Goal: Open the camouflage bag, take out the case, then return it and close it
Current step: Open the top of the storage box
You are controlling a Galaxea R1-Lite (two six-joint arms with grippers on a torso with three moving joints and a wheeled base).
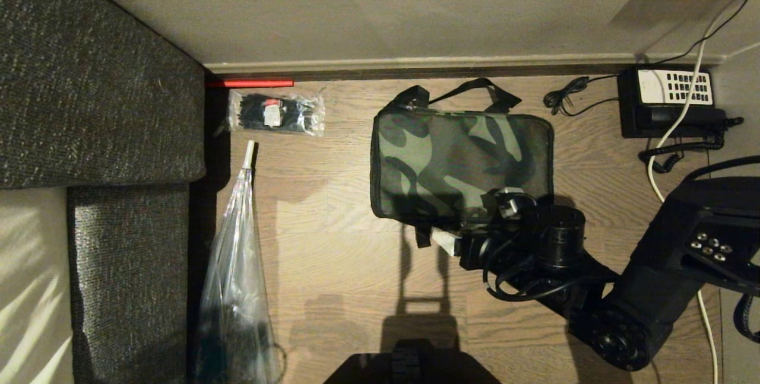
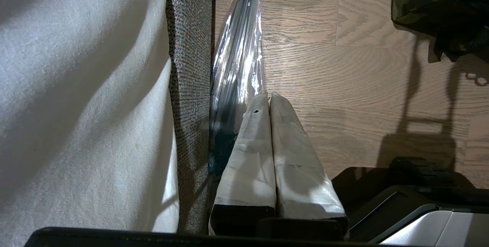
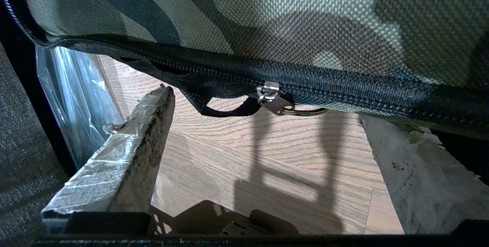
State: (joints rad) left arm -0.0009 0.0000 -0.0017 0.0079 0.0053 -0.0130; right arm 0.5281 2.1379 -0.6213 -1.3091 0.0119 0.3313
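Home living rm: fabric sofa [image 1: 101, 75], wood floor [image 1: 332, 265], skirting board [image 1: 451, 66], desk phone [image 1: 668, 102].

The camouflage bag [image 1: 462, 161] lies zipped, so whatever it holds is hidden, and its near right corner is covered by the right gripper [image 1: 475, 224] and that arm. In the right wrist view only the bag's near edge with the zipper pull [image 3: 272, 98] shows, the rest running off the picture. Left of the bag, the clear plastic umbrella [image 1: 237, 289] is cut off by the head picture's lower edge, and the print on the packet of cable ties [image 1: 276, 113] is too small to read
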